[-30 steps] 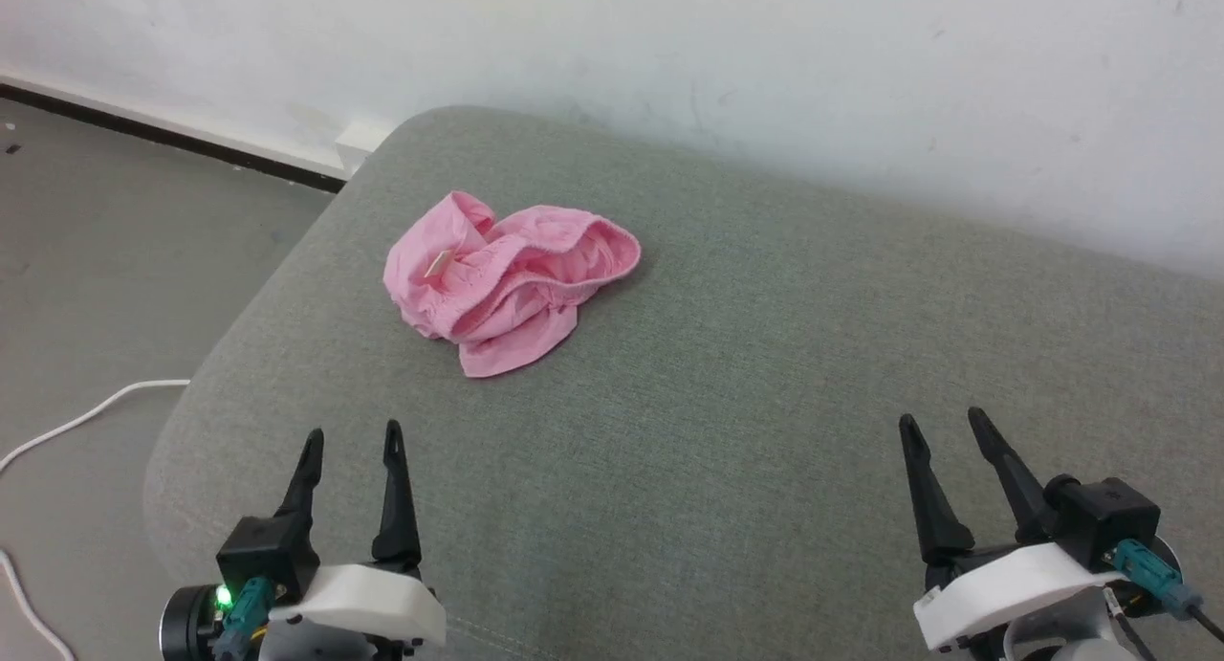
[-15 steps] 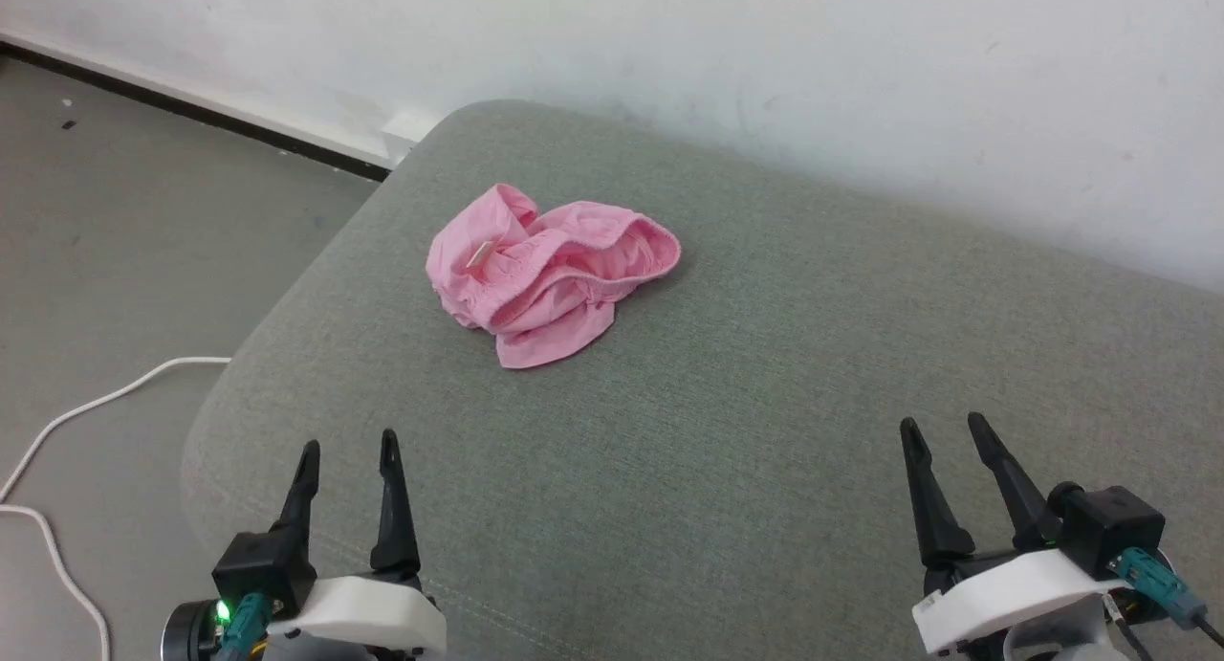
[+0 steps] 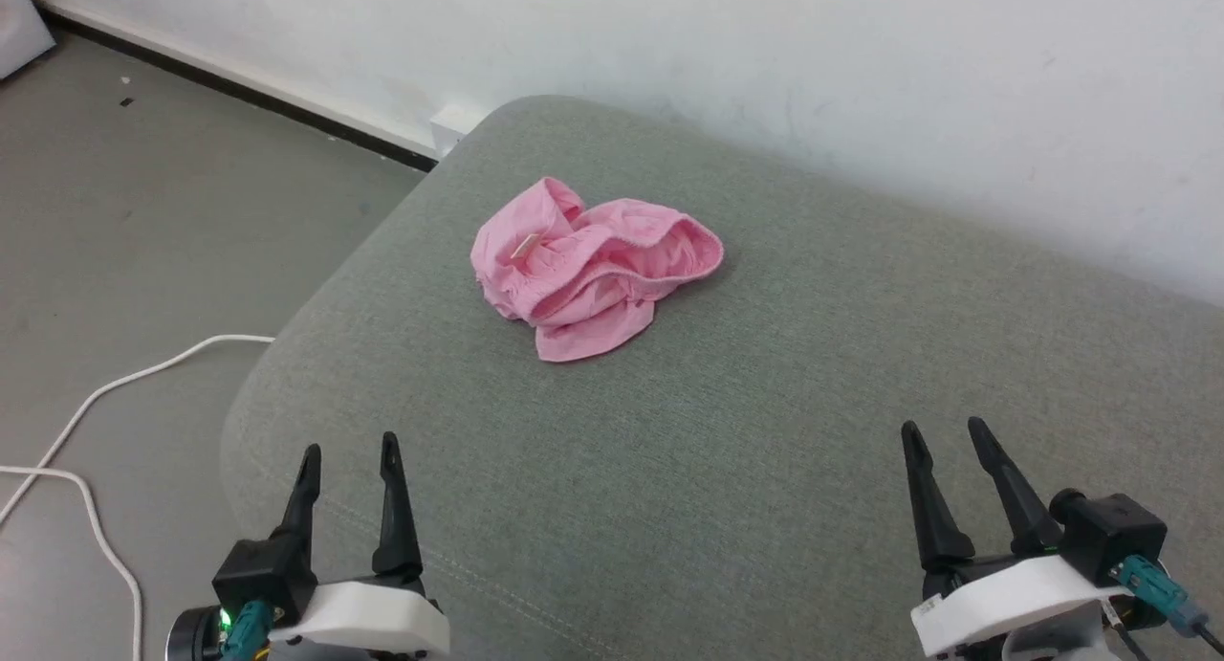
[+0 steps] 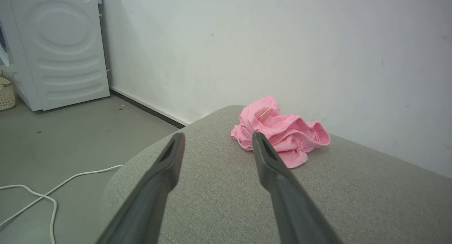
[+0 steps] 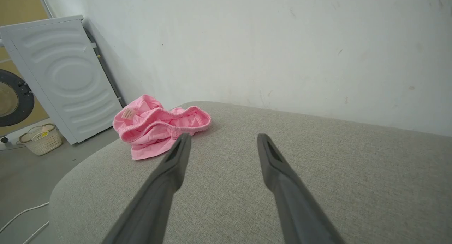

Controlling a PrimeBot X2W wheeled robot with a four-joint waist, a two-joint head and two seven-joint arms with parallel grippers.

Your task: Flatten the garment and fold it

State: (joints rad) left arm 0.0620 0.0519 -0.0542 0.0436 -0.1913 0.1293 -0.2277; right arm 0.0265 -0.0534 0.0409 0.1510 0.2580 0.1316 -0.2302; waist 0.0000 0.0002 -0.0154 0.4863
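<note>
Lying crumpled near the far left corner of the grey cushion (image 3: 765,431), the pink shorts (image 3: 593,269) look light, soft and floppy. The gathered waistband (image 3: 626,275) seems the surest hold. Left tool (image 3: 350,443) and right tool (image 3: 942,424) hang wide open, empty, well apart from the shorts.

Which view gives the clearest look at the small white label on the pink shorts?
The right wrist view: there the label faces the camera, with faint print visible, on the crumpled pink shorts. In the head view it is a thin slanted sliver; in the left wrist view, a small tilted patch.
</note>
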